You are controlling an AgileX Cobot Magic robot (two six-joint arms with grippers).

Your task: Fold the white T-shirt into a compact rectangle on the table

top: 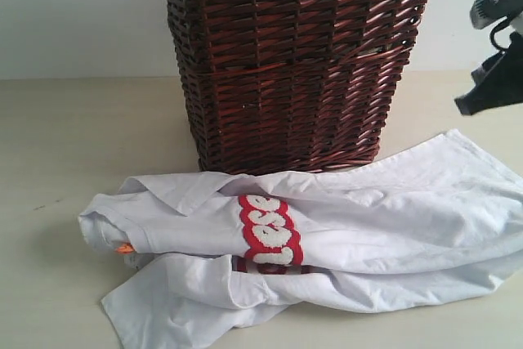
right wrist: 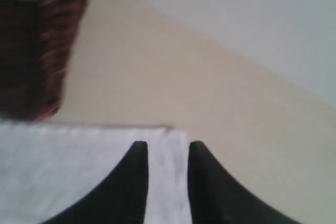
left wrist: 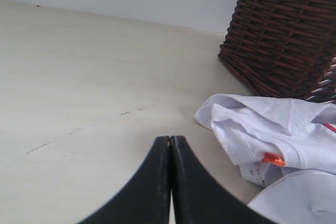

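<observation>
On the table (top: pixel 65 136), before the basket (top: pixel 294 71), the shirt (top: pixel 392 218) lies bunched; we judge spreading it flat is the step in hand. Right of the basket our right gripper (right wrist: pixel 167 148) hangs above the shirt, jaws narrowly apart, empty; our left gripper (left wrist: pixel 170 140) has its jaws pressed together, empty. Next: grasp 2 corners.

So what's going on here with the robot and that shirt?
A two-armed robot is working on folding the white T-shirt, which lies loosely bunched, not yet a neat rectangle, on the table in front of a dark wicker basket. The left gripper is shut and empty over bare table near the collar end. The right gripper hangs above the shirt's other end with its jaws parted, holding nothing.
</observation>
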